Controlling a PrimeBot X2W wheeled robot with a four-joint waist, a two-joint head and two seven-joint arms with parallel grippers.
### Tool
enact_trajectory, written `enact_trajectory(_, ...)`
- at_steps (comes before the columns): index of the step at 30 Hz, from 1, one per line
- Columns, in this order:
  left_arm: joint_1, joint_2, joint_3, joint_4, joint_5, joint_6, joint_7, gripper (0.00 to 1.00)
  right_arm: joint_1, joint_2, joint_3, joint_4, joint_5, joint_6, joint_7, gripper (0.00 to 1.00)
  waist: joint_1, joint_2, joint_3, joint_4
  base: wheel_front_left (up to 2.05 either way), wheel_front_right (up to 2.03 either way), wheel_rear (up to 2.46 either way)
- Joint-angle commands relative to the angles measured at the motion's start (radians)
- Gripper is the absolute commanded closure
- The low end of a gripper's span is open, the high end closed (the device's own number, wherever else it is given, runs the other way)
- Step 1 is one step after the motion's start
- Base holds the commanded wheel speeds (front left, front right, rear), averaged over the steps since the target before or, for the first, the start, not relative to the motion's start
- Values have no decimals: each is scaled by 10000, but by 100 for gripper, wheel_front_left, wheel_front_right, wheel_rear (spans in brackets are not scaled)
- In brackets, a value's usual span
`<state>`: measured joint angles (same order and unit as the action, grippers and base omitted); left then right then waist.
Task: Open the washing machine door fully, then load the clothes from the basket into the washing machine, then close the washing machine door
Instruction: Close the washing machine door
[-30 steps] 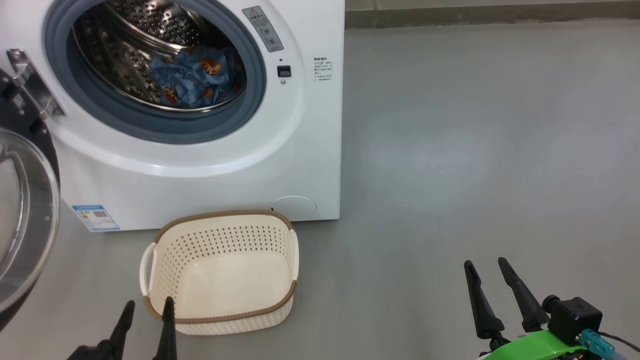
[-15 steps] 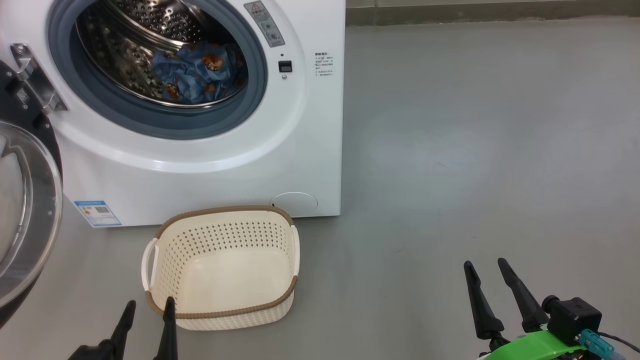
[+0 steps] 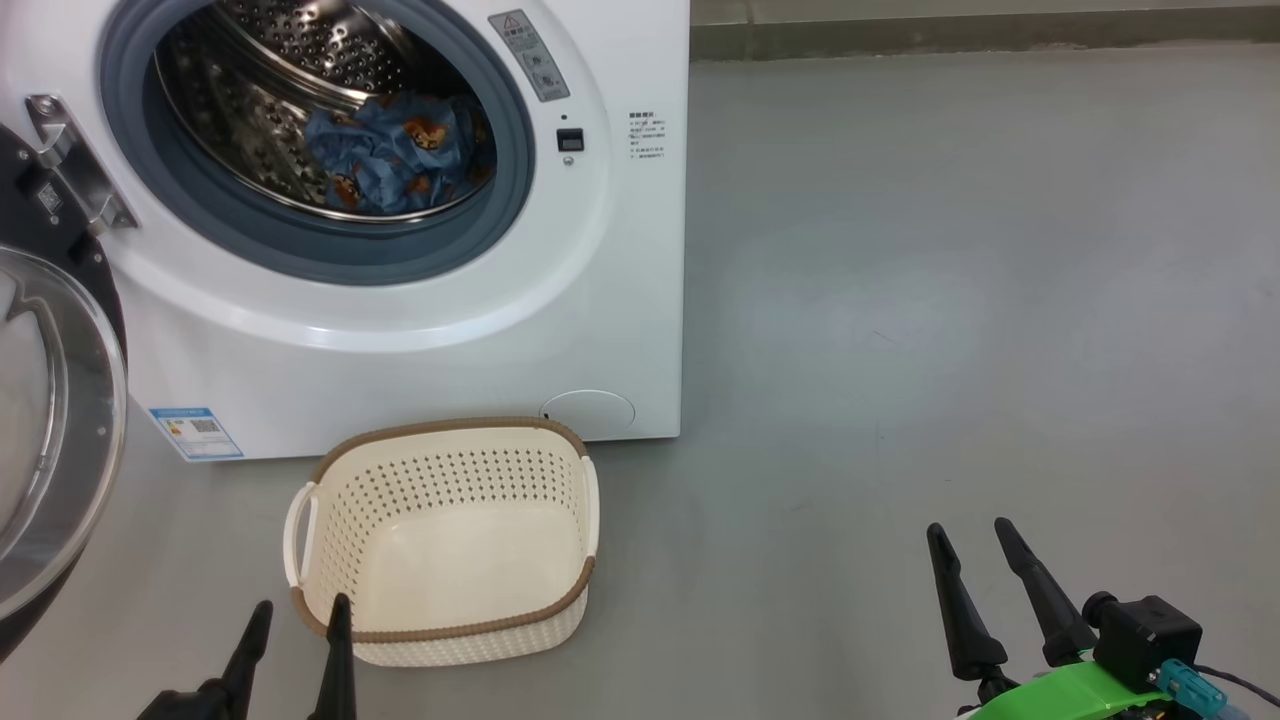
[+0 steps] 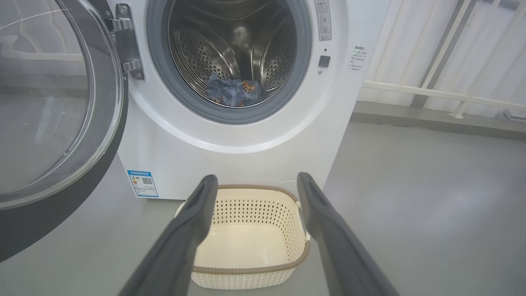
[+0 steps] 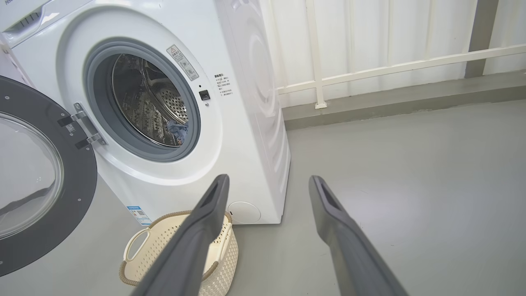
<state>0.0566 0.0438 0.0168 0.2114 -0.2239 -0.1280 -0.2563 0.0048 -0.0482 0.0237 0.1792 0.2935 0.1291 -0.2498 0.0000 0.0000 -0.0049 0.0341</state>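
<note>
Grey floor (image 3: 900, 300) spreads out to the right of the washing machine (image 3: 400, 380), and a pale railing (image 5: 390, 70) stands behind it in my right wrist view. The first step looks done to me: the washing machine door (image 4: 61, 222) is swung wide to the left on its hinge (image 3: 75, 160), well apart from the opening. The second step also looks done. The clothes (image 3: 395, 150), blue fabric with orange figures, lie low in the steel drum (image 3: 280, 60). I see them as one heap and cannot tell how many pieces it is. The basket (image 3: 450, 480) stands on the floor just in front of the machine, and I see nothing inside it.

My left gripper (image 3: 300, 602) is held up in the air, well above and back from the basket. Its two fingers are spread wide and hold nothing. My right gripper (image 3: 969, 525) is over bare floor, well apart from the basket on its right. Its fingers are also parted, with nothing between them.

By my judgement, what is left is only to close the door. The left arm is nearer to it, so I would bring that arm around the door's outer side and push it toward the grey-blue seal (image 3: 300, 255) until it latches.
</note>
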Motion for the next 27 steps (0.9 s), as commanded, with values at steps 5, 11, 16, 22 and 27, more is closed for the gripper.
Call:
enact_trajectory(5,-309,64,293,-234,22,-27,-55,0,-195,-21,293,-198,28,16,-120,0,0,0,-14,5,0,0,0)
enact_trajectory(11,-308,64,281,-248,26,-27,-55,0,-189,-21,297,-207,34,16,-120,0,0,0,-13,30,0,0,0)
enact_trajectory(16,-317,64,297,-275,26,-23,-55,0,-178,-21,352,-235,75,16,-120,0,0,0,-20,116,0,0,0)
enact_trajectory(22,-313,64,275,-334,44,-7,-55,0,-109,-21,563,-260,177,16,-120,0,0,0,-85,506,0,0,0)
enact_trajectory(27,-225,64,266,-403,103,12,-55,0,-55,-21,709,-262,267,16,-120,0,0,0,-156,1094,0,0,0)
